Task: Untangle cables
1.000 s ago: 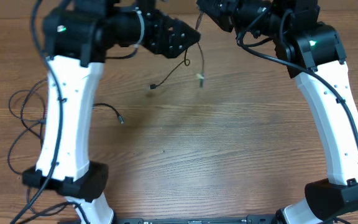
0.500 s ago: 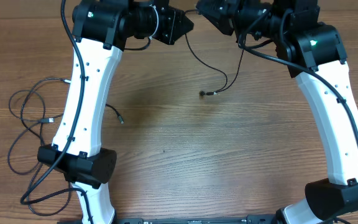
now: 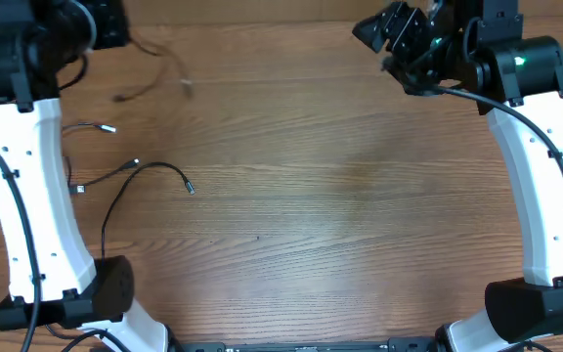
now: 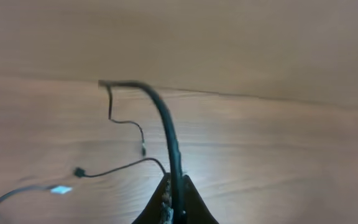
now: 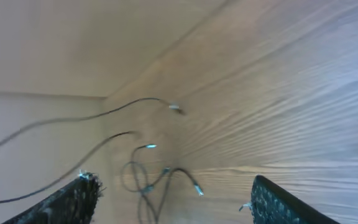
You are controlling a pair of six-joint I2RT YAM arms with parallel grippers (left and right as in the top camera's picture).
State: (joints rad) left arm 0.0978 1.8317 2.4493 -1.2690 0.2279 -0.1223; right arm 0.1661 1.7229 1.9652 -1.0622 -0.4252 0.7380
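Left gripper [image 4: 175, 198]: you've got it pinched shut on one cable [image 4: 165, 121], up in the upper left, probably to draw it clear.
Right gripper [image 5: 173, 186]: jaws apart, holding nothing.
Other cables [image 3: 154, 164]: loose strands, left side.

No legible txt, labels or nos. in any view.

Two arms, built alike. Left arm's long white curved plastic link [image 3: 18, 196] and right arm's matching white link [image 3: 545, 186] are dotted w/ small dark screw holes. Rounded black joint housings are fitted at the base, e.g. right side [image 3: 536, 308], and at the top. A small green LED [image 3: 519, 61] is lit on the right top housing. A thick black cable [image 3: 477, 95] is routed along the right arm. Right gripper [image 5: 176, 183]: black jaws w/ rough, pebbled faces.
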